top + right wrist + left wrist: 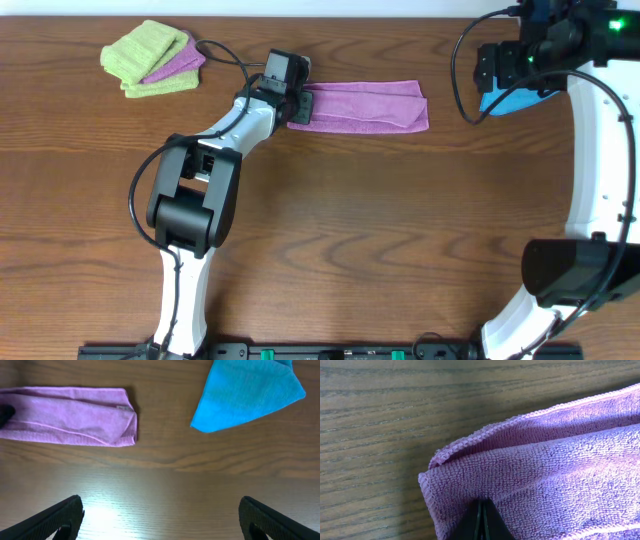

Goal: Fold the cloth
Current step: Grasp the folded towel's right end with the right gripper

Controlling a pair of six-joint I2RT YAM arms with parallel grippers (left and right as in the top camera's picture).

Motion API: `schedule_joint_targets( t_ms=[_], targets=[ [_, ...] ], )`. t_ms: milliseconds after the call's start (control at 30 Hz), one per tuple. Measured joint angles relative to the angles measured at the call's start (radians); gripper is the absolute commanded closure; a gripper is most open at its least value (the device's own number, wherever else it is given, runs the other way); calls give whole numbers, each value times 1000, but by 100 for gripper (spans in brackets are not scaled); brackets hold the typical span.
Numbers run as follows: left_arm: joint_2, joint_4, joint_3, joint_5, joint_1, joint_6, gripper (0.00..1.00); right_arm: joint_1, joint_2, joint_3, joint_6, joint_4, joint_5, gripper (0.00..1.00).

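Observation:
The cloth point(365, 105) is purple and lies folded into a long strip at the back middle of the table. It also shows in the left wrist view point(560, 470) and the right wrist view point(70, 415), where a small white tag point(121, 408) sits near its right end. My left gripper point(297, 107) is low at the strip's left end. Its jaws point(482, 510) are pressed together, tips sunk into the terry by the end hem. My right gripper point(508, 62) hovers at the back right, jaws wide open point(160, 502) over bare wood, nothing between them.
A bright blue cloth point(515, 98) lies under the right arm, right of the strip point(247, 392). A stack of lime-green folded cloths point(145, 55) with a purple one point(178, 65) between them sits at the back left. Both arm bases stand at the front edge.

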Motion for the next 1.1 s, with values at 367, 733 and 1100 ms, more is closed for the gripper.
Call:
schedule_joint_targets(
  t_ms=[367,733,1100],
  targets=[
    [0,-8,3,0,-1,0,95,-153,64,-363,-40,361,-449,1],
    [0,-10,4,0,-2,0,94,-87,332,-369,79,572,-778,1],
    [0,-13,4,-5,-19,0,94,-51,363,-371,241,740,-834,1]
  ],
)
